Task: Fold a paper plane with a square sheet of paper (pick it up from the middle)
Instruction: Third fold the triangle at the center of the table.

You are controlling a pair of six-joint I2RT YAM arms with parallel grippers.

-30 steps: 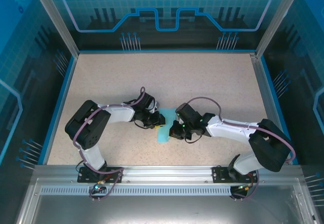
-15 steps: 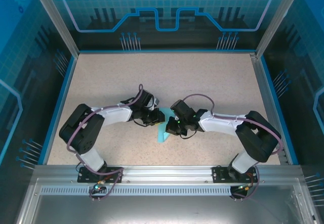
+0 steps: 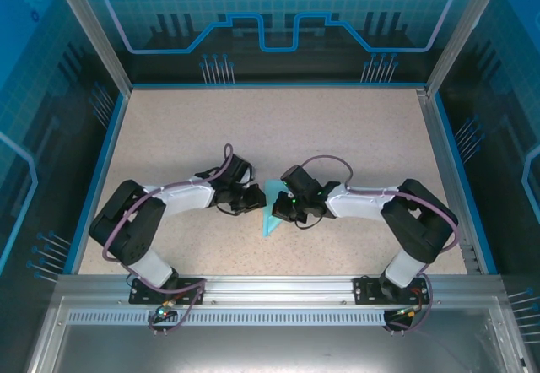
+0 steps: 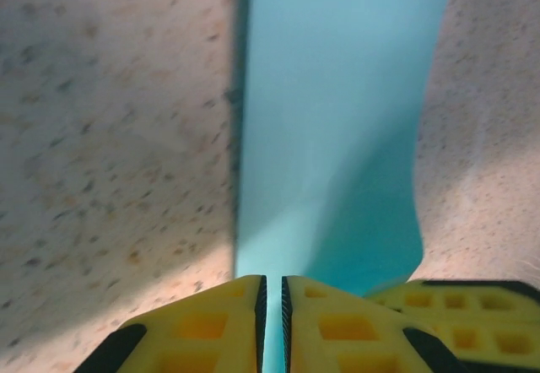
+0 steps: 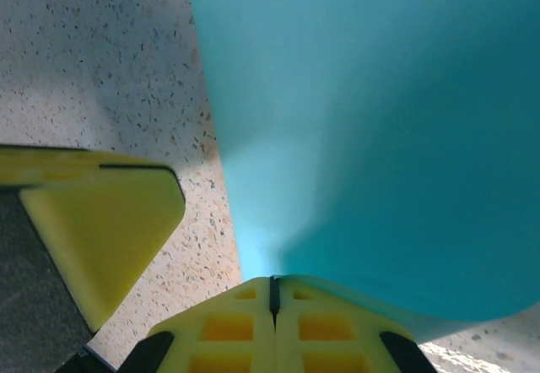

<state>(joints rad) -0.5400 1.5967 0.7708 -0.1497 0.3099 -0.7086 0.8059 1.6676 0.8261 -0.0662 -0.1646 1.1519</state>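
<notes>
The square sheet of paper, light cyan, sits mid-table as a raised, pointed, partly folded shape; a finished paper plane is out of view. My left gripper reaches it from the left. In the left wrist view that gripper has its jaws a narrow slit apart, with the paper showing in the slit and stretching ahead. My right gripper comes from the right. The right wrist view shows it shut, the paper rising from its tips. The two grippers almost touch.
Speckled beige tabletop lies open behind and beside the arms. Blue walls with a metal frame enclose it. A metal rail carries both arm bases at the near edge.
Both grippers have shifted slightly to the left, the right one also towards the back. The paper has gone from a flatter strip to a raised pointed shape between them.
</notes>
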